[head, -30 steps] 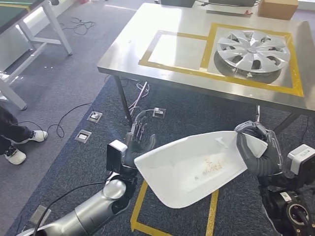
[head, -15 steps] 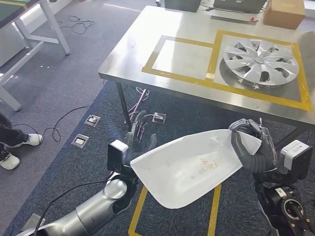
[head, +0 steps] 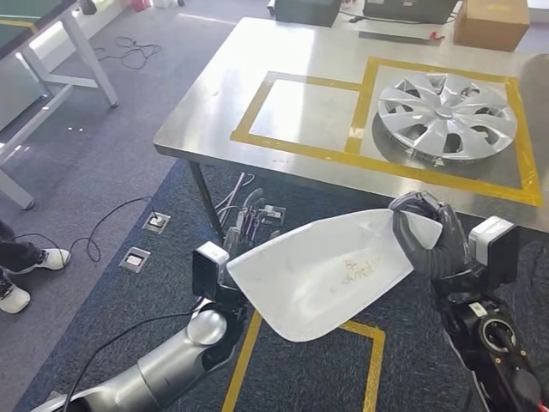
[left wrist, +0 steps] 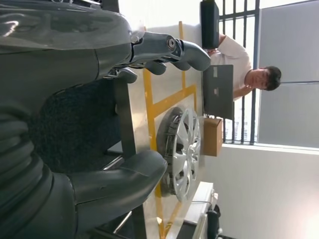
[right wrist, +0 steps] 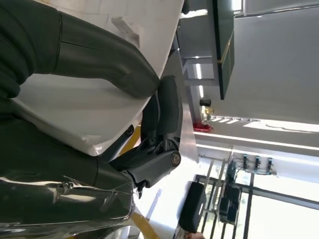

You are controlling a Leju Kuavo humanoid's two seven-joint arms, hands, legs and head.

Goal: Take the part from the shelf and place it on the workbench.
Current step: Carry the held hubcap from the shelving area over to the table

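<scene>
Two silver arms carry black cables and white boxy wrist modules, ending in the dark grey left hand (head: 246,230) and right hand (head: 427,245).

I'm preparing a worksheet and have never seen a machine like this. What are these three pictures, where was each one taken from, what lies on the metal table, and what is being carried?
This is a humanoid robot with two silver arms ending in hands. The wide picture is from a camera high on its body, looking forward and down. The other two come from cameras at its wrists, close behind each hand, and appear turned sideways.

The right hand grips one end of a large white part; the right wrist view shows its thumb and fingers clamped on the white edge. The left hand is at the other end, fingers spread, partly hidden behind the part.

Ahead stands a steel workbench marked with yellow tape. On it lie a silver wheel cover and a cardboard box.
</scene>
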